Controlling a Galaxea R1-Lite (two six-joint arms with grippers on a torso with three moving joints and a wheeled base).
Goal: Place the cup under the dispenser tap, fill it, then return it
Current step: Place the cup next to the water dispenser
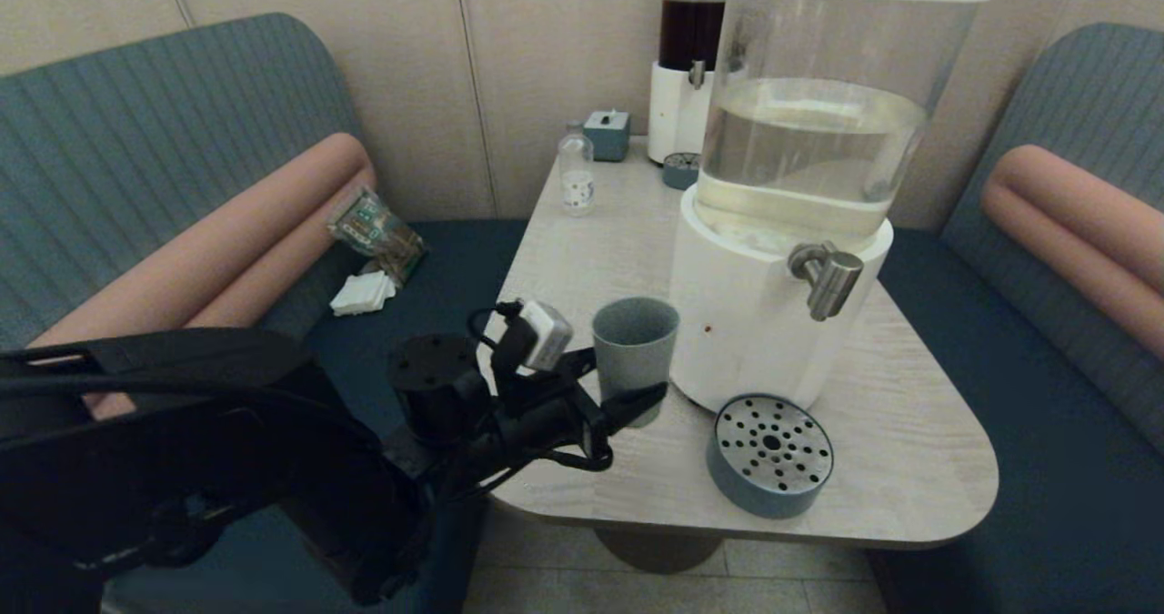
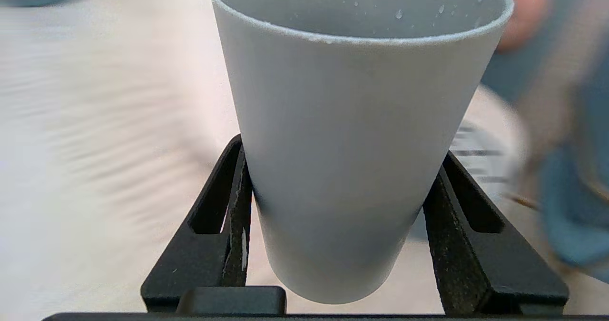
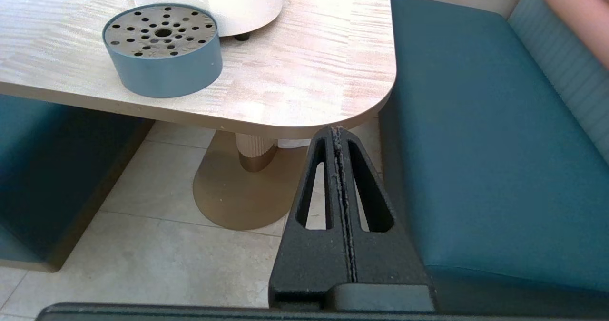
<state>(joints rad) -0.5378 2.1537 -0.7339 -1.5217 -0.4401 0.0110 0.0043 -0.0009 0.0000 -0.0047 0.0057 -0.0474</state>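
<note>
Between two blue-green benches we see a pale wooden table (image 1: pixel 909 468). Our left gripper (image 1: pixel 627 396) reaches in from the near left side. Its two black fingers (image 2: pixel 223 216) press on both sides of the cup (image 1: pixel 635 346), low down near the bottom. So the left gripper is holding the cup tight.

We see the cup standing straight up, with its open top facing the ceiling. Small drops of water cling to the inside wall near the rim. The cup does not rest on the table; we are carrying it above it.

We see the cup just left of the big clear drink tank (image 1: pixel 818 141), close to its white base. The shiny metal tap (image 1: pixel 827 277) sticks out from the front of that base. The cup is not under the tap; it is off to the left and a bit lower.

A round blue drip tray (image 1: pixel 770 455) with holes in its metal top sits on the table in front of the tank, below the tap.

Our right gripper (image 3: pixel 338 135) hangs low by the near right corner of the table, above the floor. Its fingers are pressed together with nothing between them.

At the far end of the table we see a smaller tank with dark drink (image 1: pixel 691 32) and a little clear bottle (image 1: pixel 576 170).
</note>
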